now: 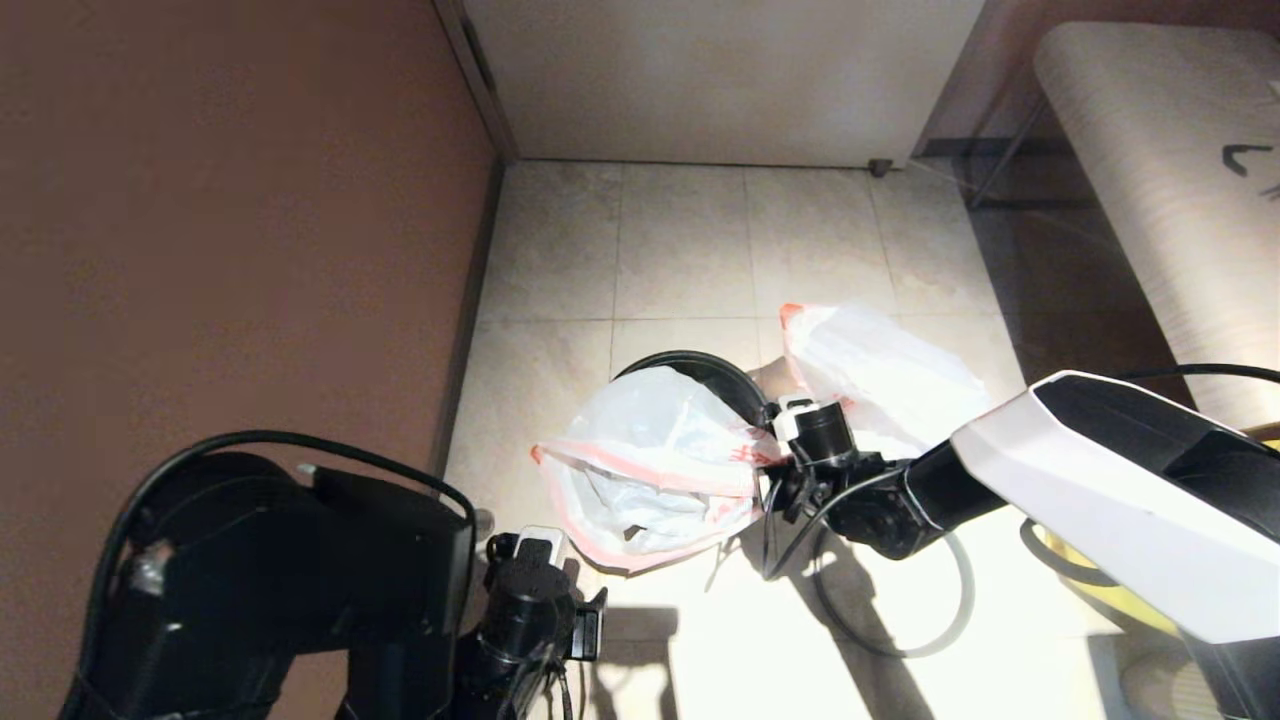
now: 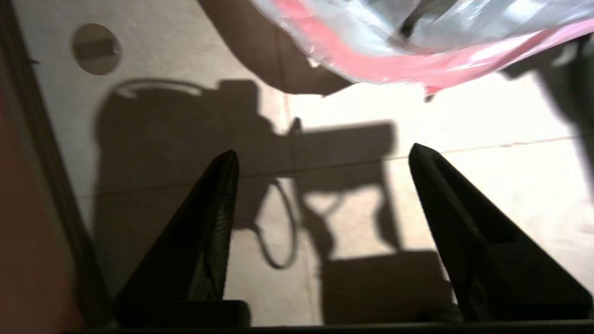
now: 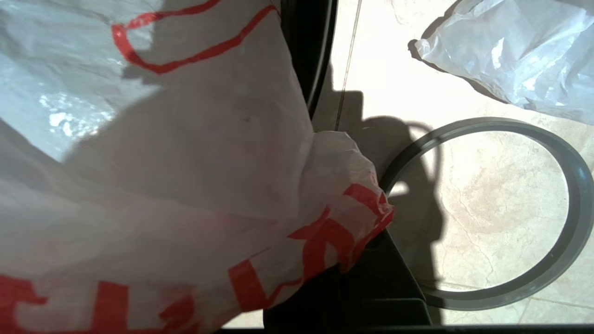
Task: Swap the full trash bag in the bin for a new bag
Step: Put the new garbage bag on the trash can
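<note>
The left gripper hangs low at about seven o'clock from the bin, its two dark wedge-shaped fingers spread wide over bare floor tile, holding nothing. Just past their tips the pink edge of the new bag crosses the left wrist view, its far part cut off.

The new bag is thin, crinkled, translucent white plastic with red printing and a pink-red rim. It lies tipped over the near side of the bin, long axis running from the right gripper at three o'clock toward nine o'clock, with its open mouth gaping toward the robot. It covers most of the small round black bin, so only a far arc of the rim shows.

At the bag's three o'clock edge the right gripper pinches a bunched fold of red-printed plastic; the film hides the fingertips. A thin grey hoop lies flat on the tile by that gripper.

The full trash bag, nearly plain white with a pink-red tip pointing to eleven o'clock, lies slumped on the floor at the bin's three o'clock.
</note>
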Controlling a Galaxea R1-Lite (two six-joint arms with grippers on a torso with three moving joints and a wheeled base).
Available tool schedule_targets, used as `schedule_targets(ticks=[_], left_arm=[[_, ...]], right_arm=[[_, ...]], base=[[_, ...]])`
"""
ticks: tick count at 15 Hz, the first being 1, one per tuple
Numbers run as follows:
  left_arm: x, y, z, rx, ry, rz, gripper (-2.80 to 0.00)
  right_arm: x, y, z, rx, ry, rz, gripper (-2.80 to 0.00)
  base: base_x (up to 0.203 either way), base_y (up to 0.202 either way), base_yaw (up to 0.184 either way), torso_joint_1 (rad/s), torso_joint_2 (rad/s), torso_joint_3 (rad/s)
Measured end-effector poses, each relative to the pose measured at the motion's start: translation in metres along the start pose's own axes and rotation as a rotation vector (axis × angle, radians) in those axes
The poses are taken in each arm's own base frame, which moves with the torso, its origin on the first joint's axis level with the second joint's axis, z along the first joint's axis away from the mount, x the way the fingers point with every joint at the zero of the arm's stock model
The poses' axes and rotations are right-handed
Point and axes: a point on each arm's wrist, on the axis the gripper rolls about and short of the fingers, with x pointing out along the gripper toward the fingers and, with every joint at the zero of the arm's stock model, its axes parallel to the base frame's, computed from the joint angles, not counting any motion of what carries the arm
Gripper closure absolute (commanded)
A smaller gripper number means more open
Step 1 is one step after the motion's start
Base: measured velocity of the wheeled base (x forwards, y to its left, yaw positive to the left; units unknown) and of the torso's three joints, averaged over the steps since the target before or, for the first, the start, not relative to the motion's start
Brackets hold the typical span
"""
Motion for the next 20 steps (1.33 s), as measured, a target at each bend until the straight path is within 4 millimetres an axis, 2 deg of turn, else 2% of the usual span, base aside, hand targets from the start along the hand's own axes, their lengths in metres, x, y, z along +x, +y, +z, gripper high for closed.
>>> schedule_targets(ticks=[5,10,12,19,20], left_arm=[[-0.008,-0.016,0.049,-0.237,0.173,-0.151,-2.80],[0.006,-0.037,0.102,-0.403,0.241,-0.147,-2.80],[0.019,-0.034,0.110,-0.440,0.277,-0.110,-2.80],[0.057,-0.028,0.127,-0.494,0.231,-0.090,-2.80],[0.062,-0.028,0.128,-0.497,0.233,-0.083,0.00]], right_arm=[[0.000,-0.001,-0.005,-0.002,0.016,-0.002,0.00],[0.000,-0.001,-0.004,-0.003,0.012,-0.001,0.00],[-0.001,-0.001,-0.003,-0.001,0.007,0.000,0.00],[-0.004,-0.001,0.002,0.004,-0.005,0.003,0.00],[-0.004,-0.001,0.003,0.005,-0.007,0.004,0.00]], base=[[0.000,0.000,0.000,0.000,0.00,0.000],[0.000,0.000,0.000,0.000,0.00,0.000],[0.000,0.000,0.000,0.000,0.00,0.000],[0.000,0.000,0.000,0.000,0.00,0.000],[0.000,0.000,0.000,0.000,0.00,0.000]])
